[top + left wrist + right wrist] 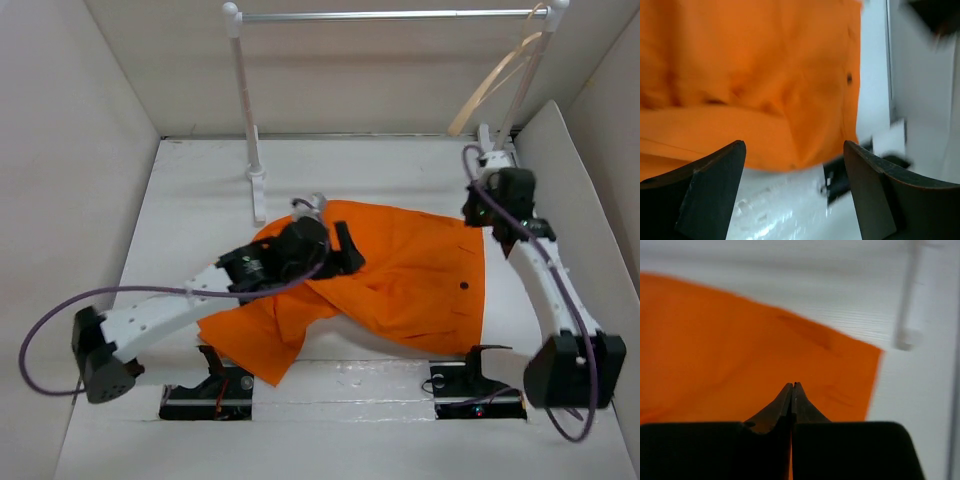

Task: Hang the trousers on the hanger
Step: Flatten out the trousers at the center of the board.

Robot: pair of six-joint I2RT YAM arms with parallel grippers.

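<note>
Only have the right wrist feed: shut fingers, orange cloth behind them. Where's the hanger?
Observer: The hanger hangs at the right end of the rack bar, back right.
Operator: Left gripper?
Observer: Left gripper is open over the trousers, nothing between its fingers.
Operator: Which side is the waistband?
Observer: The dark button sits near the trousers' right edge, so the waistband is on the right.
</note>
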